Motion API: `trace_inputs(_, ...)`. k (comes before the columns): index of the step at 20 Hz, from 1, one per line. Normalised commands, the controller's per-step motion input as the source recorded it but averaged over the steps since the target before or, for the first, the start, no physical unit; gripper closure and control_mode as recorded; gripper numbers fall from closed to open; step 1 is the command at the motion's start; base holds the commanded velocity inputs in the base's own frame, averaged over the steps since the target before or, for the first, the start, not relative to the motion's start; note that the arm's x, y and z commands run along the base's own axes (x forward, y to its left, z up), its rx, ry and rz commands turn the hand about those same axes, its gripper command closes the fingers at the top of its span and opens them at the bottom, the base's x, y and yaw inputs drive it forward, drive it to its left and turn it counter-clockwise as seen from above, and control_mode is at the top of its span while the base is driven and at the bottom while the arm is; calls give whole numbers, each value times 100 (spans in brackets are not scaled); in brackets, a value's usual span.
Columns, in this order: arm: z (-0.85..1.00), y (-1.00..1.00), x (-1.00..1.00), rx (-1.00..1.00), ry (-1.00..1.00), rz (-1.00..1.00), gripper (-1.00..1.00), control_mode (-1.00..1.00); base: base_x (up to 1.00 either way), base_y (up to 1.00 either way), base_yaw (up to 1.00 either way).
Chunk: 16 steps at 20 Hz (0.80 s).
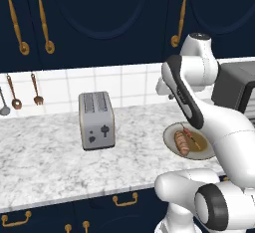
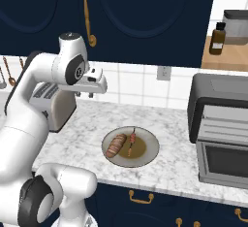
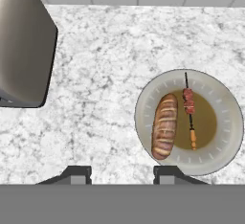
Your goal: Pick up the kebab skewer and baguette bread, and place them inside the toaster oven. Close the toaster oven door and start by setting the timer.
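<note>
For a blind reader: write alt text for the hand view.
A plate on a marble counter holds a baguette beside a kebab skewer. A silver toaster stands at left; the open gripper hangs empty above.

Bright, even rendered light, soft faint shadows, no glare, sharp throughout.

Dark navy upper cabinets [image 1: 99, 18] with brass handles [image 1: 44, 18] fill the top of both base views. White tile backsplash [image 1: 114, 85] runs below them. Grey-white marble counter [image 1: 45, 152] spans the middle; navy drawers [image 1: 99, 204] with brass pulls sit beneath. Utensils [image 1: 15, 97] hang at left. A wooden shelf [image 2: 227, 56] sits upper right in the right base view.
</note>
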Motion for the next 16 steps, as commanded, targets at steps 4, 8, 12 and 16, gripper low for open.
trace_inputs(4, 0, 0, 0, 0, 0, 0, -100, 100, 0, 0, 0)
trace_inputs(8, 0, 0, 0, 0, 0, 0, -100, 100, -3, 0, 0)
trace_inputs(12, 0, 0, 0, 0, 0, 0, -100, 100, -25, -46, 0)
trace_inputs(16, 0, 0, 0, 0, 0, 0, -100, 100, -19, -70, 0)
